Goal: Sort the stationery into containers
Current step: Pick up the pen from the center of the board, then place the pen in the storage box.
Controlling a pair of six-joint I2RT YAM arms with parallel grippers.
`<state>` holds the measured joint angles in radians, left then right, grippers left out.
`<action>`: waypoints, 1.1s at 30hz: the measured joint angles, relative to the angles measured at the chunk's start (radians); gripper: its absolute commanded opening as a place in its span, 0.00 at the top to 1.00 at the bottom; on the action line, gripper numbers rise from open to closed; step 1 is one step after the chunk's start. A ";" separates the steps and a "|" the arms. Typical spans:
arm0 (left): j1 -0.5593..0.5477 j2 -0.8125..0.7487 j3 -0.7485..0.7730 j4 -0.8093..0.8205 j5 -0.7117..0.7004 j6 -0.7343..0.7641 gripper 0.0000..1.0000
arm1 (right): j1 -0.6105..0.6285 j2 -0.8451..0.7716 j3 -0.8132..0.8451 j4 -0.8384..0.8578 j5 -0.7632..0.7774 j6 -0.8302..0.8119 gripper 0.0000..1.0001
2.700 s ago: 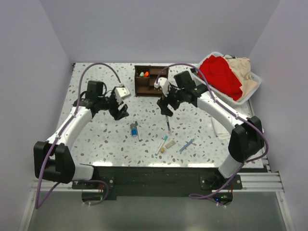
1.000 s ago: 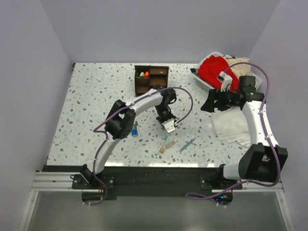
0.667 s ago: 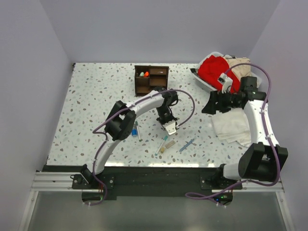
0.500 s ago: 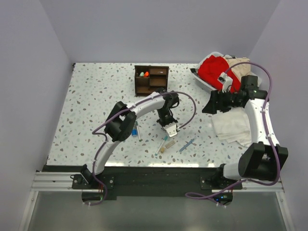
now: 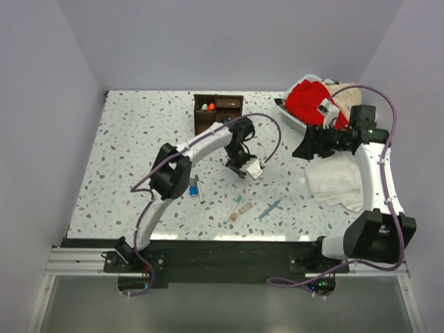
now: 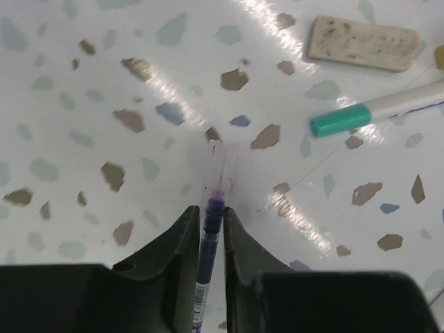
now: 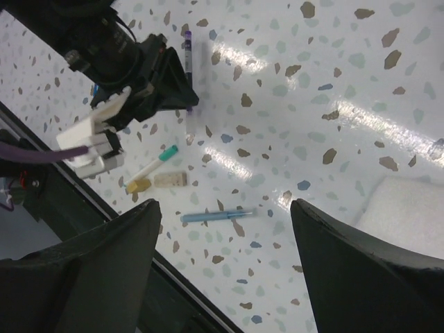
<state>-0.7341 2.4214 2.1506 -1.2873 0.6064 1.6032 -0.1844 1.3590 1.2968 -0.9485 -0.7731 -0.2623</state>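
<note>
My left gripper [image 6: 211,212] is shut on a dark blue pen [image 6: 216,186], whose clear tip points out ahead over the table. From above, the left gripper [image 5: 241,166] hovers mid-table, in front of the dark wooden organiser [image 5: 217,114], which holds a few markers. On the table lie a teal-tipped white marker [image 6: 374,110], a tan eraser [image 6: 363,44], a light blue pen [image 5: 269,208], a thin pen [image 5: 198,189] and a stubby blue-grey cylinder [image 5: 192,187]. My right gripper [image 7: 225,205] is open and empty, raised at the right [image 5: 304,148].
A white basket [image 5: 302,124] of red and beige cloth stands at the back right. A folded white cloth [image 5: 336,182] lies under the right arm. A small yellow bit [image 7: 137,185] sits by the eraser. The left arm's cable loops above the table's middle.
My left gripper has moved right and closed on the dark blue pen, and its wrist has turned. The right arm has moved well to the right.
</note>
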 measured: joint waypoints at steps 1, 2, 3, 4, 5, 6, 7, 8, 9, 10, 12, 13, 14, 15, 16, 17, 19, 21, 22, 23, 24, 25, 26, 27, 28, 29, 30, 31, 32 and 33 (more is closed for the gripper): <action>0.017 -0.016 0.000 0.016 0.004 -0.024 1.00 | 0.000 0.000 0.003 0.009 0.001 0.005 0.20; 0.034 -0.036 0.000 0.030 0.010 -0.045 1.00 | 0.000 0.001 0.007 0.019 0.004 0.013 0.20; 0.054 -0.064 0.000 0.047 0.014 -0.067 1.00 | 0.000 0.002 0.011 0.026 0.006 0.021 0.20; 0.077 -0.101 0.000 0.072 0.021 -0.101 1.00 | 0.000 0.003 0.013 0.037 0.010 0.029 0.20; 0.095 -0.133 0.000 0.093 0.027 -0.124 1.00 | 0.000 0.005 0.016 0.048 0.016 0.039 0.20; 0.118 -0.173 0.000 0.122 0.044 -0.156 1.00 | 0.000 0.009 0.018 0.057 0.021 0.047 0.21; 0.141 -0.216 0.000 0.159 0.058 -0.206 1.00 | 0.000 0.014 0.022 0.072 0.024 0.060 0.21; 0.167 -0.260 -0.003 0.209 0.079 -0.262 1.00 | 0.000 0.019 0.025 0.082 0.027 0.068 0.21; 0.193 -0.311 -0.025 0.288 0.109 -0.324 1.00 | 0.000 0.027 0.030 0.093 0.031 0.080 0.21; 0.222 -0.374 -0.076 0.397 0.134 -0.423 1.00 | 0.000 0.036 0.034 0.106 0.034 0.090 0.21; 0.287 -0.494 -0.209 0.652 0.187 -0.634 1.00 | 0.000 0.050 0.041 0.123 0.045 0.106 0.21; 0.331 -0.579 -0.345 0.892 0.202 -0.798 1.00 | 0.000 0.058 0.046 0.129 0.050 0.113 0.21; 0.375 -0.633 -0.443 1.077 0.214 -0.942 1.00 | 0.000 0.066 0.051 0.134 0.053 0.117 0.21; 0.406 -0.659 -0.500 1.213 0.220 -1.046 1.00 | 0.000 0.075 0.057 0.136 0.057 0.121 0.21; 0.443 -0.667 -0.540 1.372 0.224 -1.172 1.00 | 0.000 0.084 0.063 0.138 0.059 0.122 0.21; 0.472 -0.655 -0.550 1.499 0.224 -1.282 1.00 | 0.000 0.091 0.069 0.139 0.061 0.124 0.21; 0.503 -0.605 -0.552 1.712 0.222 -1.469 1.00 | 0.000 0.111 0.086 0.142 0.072 0.125 0.21; 0.508 -0.557 -0.552 1.833 0.219 -1.594 1.00 | 0.000 0.134 0.103 0.147 0.080 0.127 0.21; 0.507 -0.531 -0.552 1.884 0.220 -1.645 1.00 | 0.000 0.142 0.110 0.150 0.085 0.129 0.21; 0.504 -0.507 -0.552 1.919 0.220 -1.684 1.00 | 0.000 0.148 0.114 0.154 0.089 0.131 0.21; 0.502 -0.483 -0.551 1.948 0.220 -1.720 1.00 | 0.000 0.151 0.116 0.156 0.096 0.132 0.21; 0.500 -0.462 -0.551 1.973 0.220 -1.748 1.00 | 0.000 0.153 0.117 0.157 0.102 0.132 0.21; 0.500 -0.444 -0.551 1.989 0.219 -1.771 1.00 | 0.000 0.153 0.118 0.157 0.104 0.132 0.21; 0.500 -0.431 -0.551 1.997 0.219 -1.786 1.00 | 0.000 0.153 0.118 0.156 0.106 0.132 0.21; 0.502 -0.415 -0.551 2.011 0.219 -1.803 1.00 | 0.000 0.153 0.118 0.156 0.109 0.132 0.21; 0.504 -0.402 -0.550 2.021 0.219 -1.814 1.00 | 0.000 0.153 0.118 0.156 0.110 0.132 0.21; 0.506 -0.389 -0.547 2.031 0.219 -1.827 1.00 | 0.000 0.153 0.118 0.156 0.113 0.132 0.21; 0.509 -0.376 -0.539 2.037 0.219 -1.833 1.00 | 0.000 0.153 0.118 0.156 0.117 0.132 0.21; 0.511 -0.362 -0.529 2.044 0.218 -1.839 1.00 | 0.000 0.153 0.118 0.156 0.124 0.132 0.21; 0.514 -0.347 -0.518 2.050 0.218 -1.847 1.00 | 0.000 0.153 0.118 0.156 0.129 0.132 0.21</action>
<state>-0.2203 2.0743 1.6325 0.7628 0.8242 -0.2440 -0.1844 1.5120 1.4147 -0.7925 -0.6441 -0.1307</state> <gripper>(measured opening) 0.214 0.793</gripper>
